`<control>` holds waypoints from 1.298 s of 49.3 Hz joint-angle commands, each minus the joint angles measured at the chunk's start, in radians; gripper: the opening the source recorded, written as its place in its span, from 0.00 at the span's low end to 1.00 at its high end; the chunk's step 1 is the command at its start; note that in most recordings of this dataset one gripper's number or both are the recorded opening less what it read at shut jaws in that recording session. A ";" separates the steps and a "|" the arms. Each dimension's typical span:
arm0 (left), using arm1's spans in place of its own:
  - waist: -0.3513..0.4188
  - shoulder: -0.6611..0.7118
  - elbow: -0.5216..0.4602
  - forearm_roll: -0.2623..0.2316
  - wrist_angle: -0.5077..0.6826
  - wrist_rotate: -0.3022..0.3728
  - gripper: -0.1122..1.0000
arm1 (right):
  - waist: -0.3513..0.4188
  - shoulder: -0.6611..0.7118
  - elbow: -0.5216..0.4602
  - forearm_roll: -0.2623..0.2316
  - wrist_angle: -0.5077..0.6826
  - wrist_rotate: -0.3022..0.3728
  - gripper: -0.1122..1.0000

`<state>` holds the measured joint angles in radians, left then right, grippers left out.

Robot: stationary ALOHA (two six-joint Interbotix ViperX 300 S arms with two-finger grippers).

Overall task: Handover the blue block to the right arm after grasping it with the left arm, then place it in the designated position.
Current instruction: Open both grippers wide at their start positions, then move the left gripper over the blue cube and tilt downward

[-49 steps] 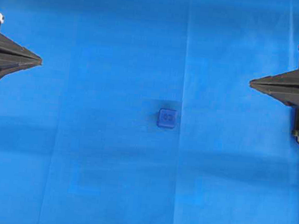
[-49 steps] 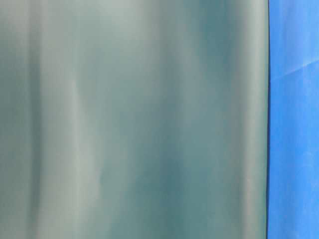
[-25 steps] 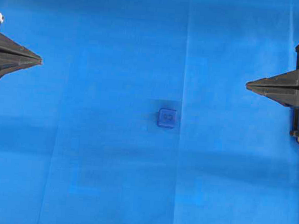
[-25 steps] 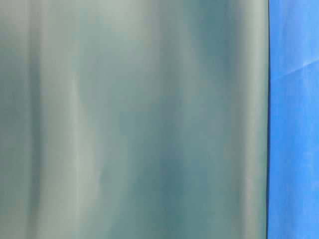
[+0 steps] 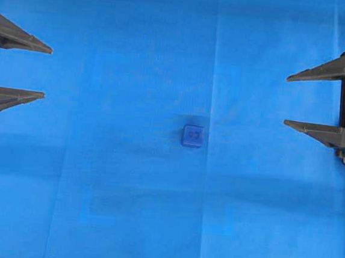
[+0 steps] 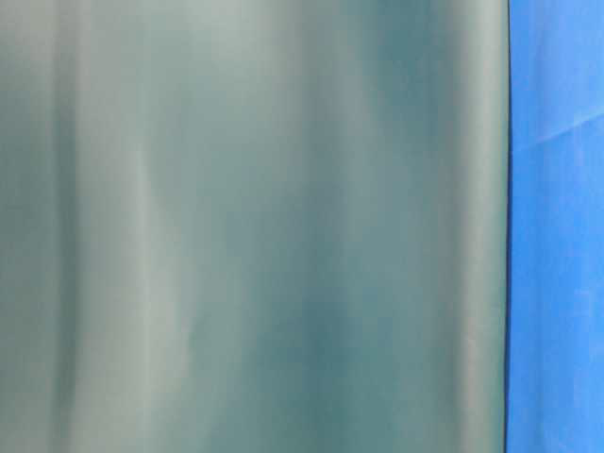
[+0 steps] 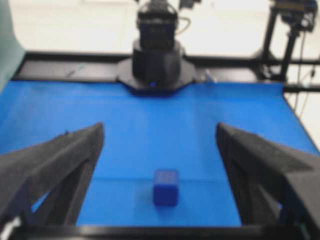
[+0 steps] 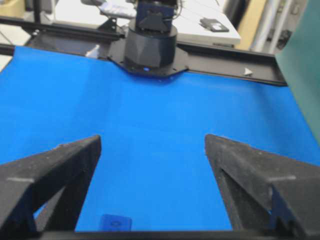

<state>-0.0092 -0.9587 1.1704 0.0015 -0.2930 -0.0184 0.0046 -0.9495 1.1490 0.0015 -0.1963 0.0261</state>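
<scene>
- Left claw [image 5: 44,72]: fingers spread wide, nothing btwn them, parked at the left edge of the overhead view (white brackets just visible at the frame border).
- Right claw [image 5: 287,100]: also spread wide & empty, at the far right edge, tips pointing toward the middle.
- Blue block [image 5: 193,135]: sits flat on the blue cloth [image 5: 107,183] roughly mid-table, well apart from both claws, a bit nearer the right one. In the left wrist view it lies ahead, btwn the two fingers' lines.
- Step in hand, as I read it: left arm hasn't begun its reach; grasp, handover & placing all remain.
- Risks: block is small w/ rounded edges, so an off-centre pinch could squirt it sideways or tilt it.
- Dark blue on blue = poor contrast, easy to misjudge position.
- Handover: small cube leaves little free surface for the 2nd claw; letting go too early would drop it.
- Table-level view is blocked by a grey-green sheet [image 6: 255,226], no help there.
</scene>
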 commanded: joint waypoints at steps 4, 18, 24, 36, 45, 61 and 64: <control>-0.005 0.008 -0.012 0.002 -0.005 0.002 0.94 | 0.000 0.002 -0.028 0.003 -0.008 0.002 0.96; -0.002 0.063 -0.023 0.000 -0.040 0.002 0.94 | -0.005 0.006 -0.028 0.005 -0.008 0.003 0.96; 0.002 0.161 -0.057 0.002 -0.092 0.000 0.94 | -0.012 0.006 -0.028 0.005 -0.009 0.003 0.96; 0.003 0.364 -0.153 0.000 -0.187 -0.003 0.94 | -0.012 0.006 -0.028 0.005 -0.011 0.002 0.96; 0.005 0.511 -0.252 0.000 -0.256 -0.002 0.94 | -0.012 0.006 -0.028 0.006 -0.011 0.002 0.96; 0.025 0.746 -0.485 0.002 -0.225 0.014 0.94 | -0.012 0.008 -0.028 0.005 -0.011 0.002 0.96; 0.028 0.778 -0.526 0.002 -0.207 0.015 0.94 | -0.012 0.008 -0.028 0.005 -0.011 0.002 0.96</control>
<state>0.0107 -0.2071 0.7133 0.0015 -0.5108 -0.0061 -0.0061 -0.9480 1.1490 0.0031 -0.1979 0.0276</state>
